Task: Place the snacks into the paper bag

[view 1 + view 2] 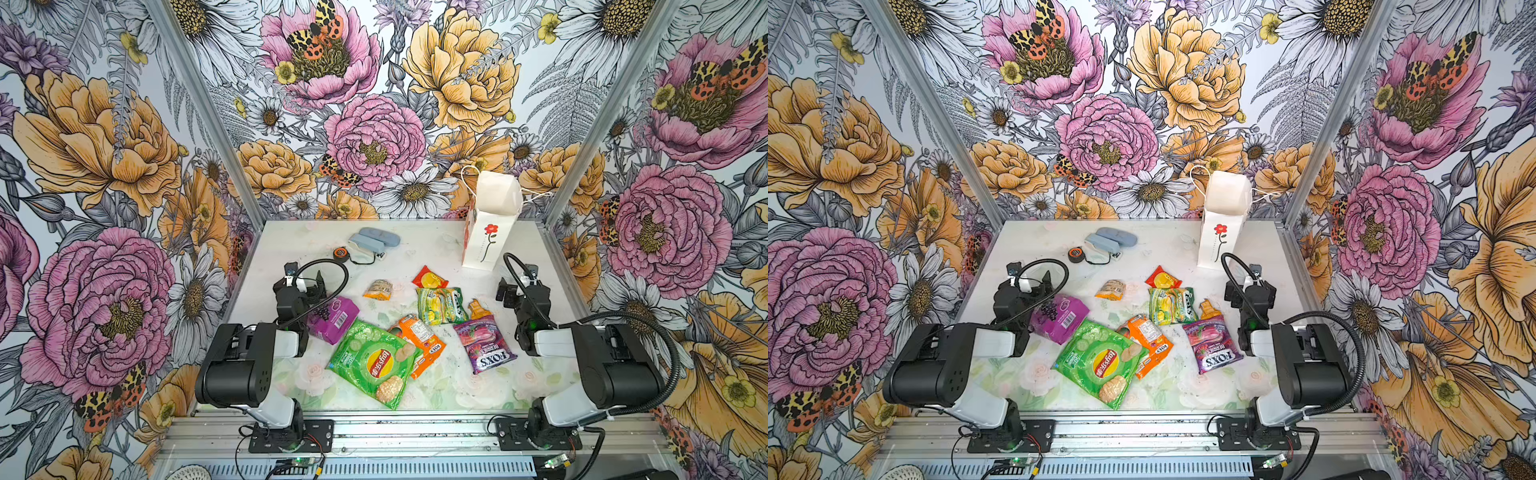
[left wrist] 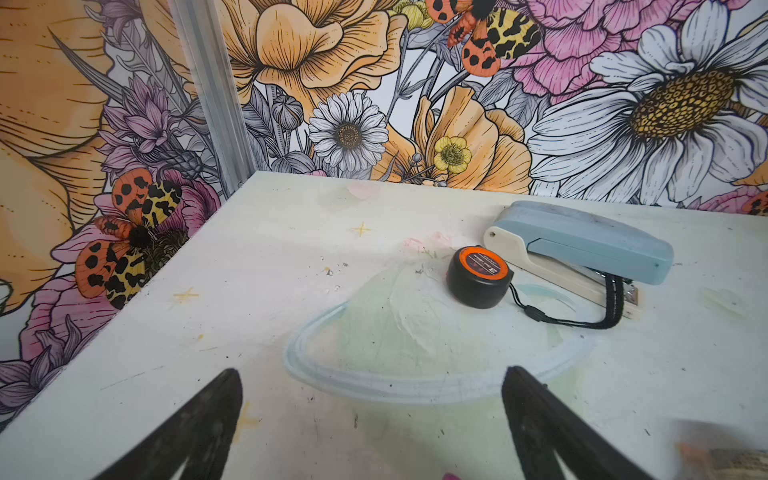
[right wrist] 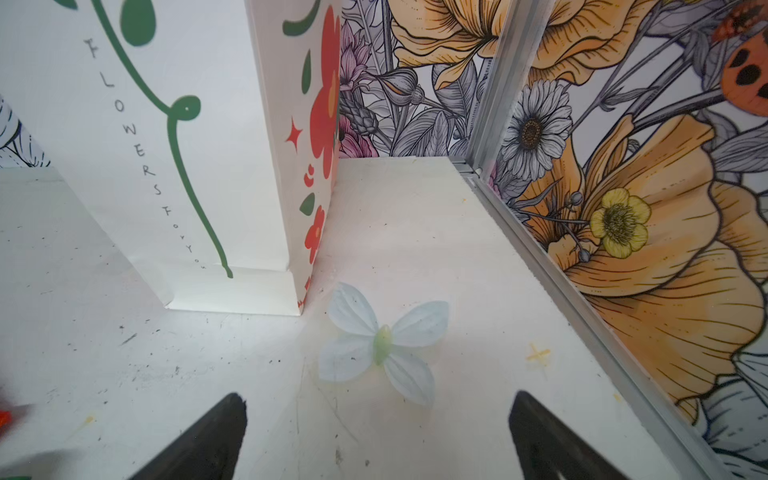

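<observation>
Tall white paper bag with a red flower print, upright and open-topped at the far right of the white tabletop. Crinkly plastic snack packets lie loose across the centre, all outside the bag, with the large green Lay's packet nearest. The left gripper and right gripper are both spread wide and hold nothing. The right gripper faces the bag's base.

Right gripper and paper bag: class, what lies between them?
Right wrist view: between right gripper and paper bag, only bare table with a pale butterfly print.
</observation>
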Tool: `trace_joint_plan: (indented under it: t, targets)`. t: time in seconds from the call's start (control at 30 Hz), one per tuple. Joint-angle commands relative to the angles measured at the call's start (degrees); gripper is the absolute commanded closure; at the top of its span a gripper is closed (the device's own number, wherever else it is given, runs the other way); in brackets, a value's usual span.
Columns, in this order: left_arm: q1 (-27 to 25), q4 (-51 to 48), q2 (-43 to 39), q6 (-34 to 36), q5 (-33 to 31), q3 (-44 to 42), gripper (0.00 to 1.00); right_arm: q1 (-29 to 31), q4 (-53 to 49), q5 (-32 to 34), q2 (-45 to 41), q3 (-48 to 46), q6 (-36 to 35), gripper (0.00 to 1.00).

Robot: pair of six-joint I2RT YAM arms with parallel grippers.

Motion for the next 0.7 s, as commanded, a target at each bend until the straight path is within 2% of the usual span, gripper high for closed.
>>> trace_joint_plan:
  t: [0.0,0.67]
  targets:
    - [0.2,0.1,-0.2,0.5,-0.1,-0.2,0.01,0.2,1.2,0.2,-0.3,0.9,0.6,0.00]
    - [0.6,0.1,-0.3,0.3,1.5,-0.2,0.01,0.0,1.2,0.0,-0.3,0.9,0.6,0.00]
